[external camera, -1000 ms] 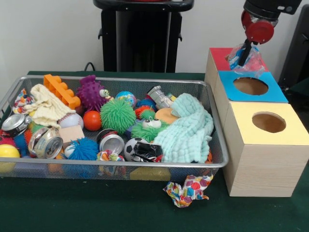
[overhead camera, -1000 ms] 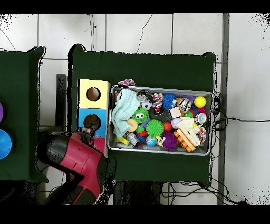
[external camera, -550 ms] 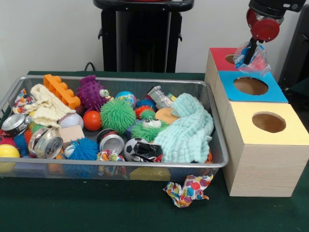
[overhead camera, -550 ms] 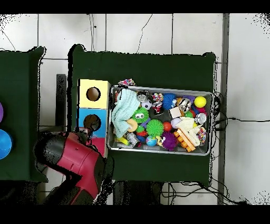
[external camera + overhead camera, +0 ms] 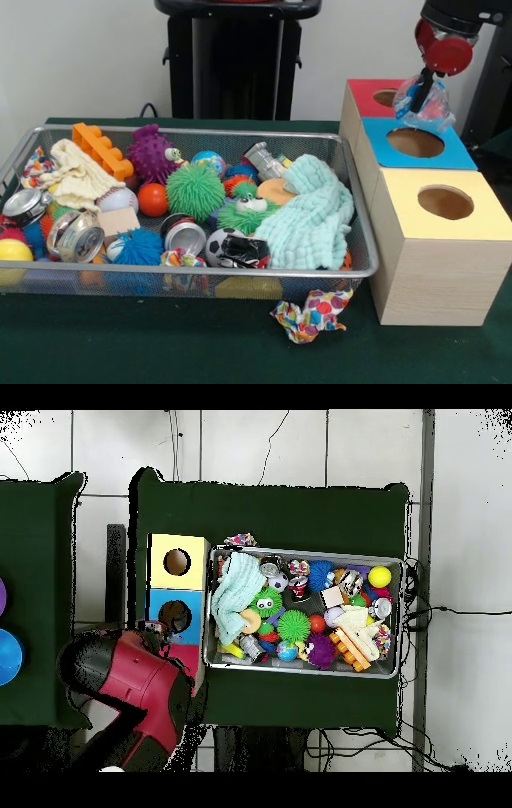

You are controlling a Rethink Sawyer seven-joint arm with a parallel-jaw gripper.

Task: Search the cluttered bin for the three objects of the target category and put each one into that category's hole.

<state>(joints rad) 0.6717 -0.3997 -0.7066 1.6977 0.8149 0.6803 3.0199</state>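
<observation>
- My gripper (image 5: 424,86) hangs at the far right of the front view, its fingers closed on a crumpled clear wrapper (image 5: 424,102) with blue and pink print.
- The wrapper dangles in the air above the seam between the red box (image 5: 366,94) and the blue box (image 5: 424,148), touching neither as far as I can tell.
- The red box's hole (image 5: 386,98) sits just left of the wrapper; the blue box's hole (image 5: 414,142) lies just below and nearer. A yellow box (image 5: 442,240) stands nearest, well clear.
- Which hole belongs to wrappers I cannot tell from here, so I judge the main risk to be a drop into the wrong one, since the load hangs between two openings.
- The wrapper is light and wide; released off-centre, it could catch a hole's rim and settle on the lid, or slide off behind the boxes.
- It may also cling to a finger on release.
- In the overhead view the red arm (image 5: 135,689) covers the red box, so that camera cannot confirm the drop.
- The bin (image 5: 362,268) stays packed; another wrapper (image 5: 314,313) lies outside it on the green surface (image 5: 160,344), just in front of the bin's near edge.
</observation>
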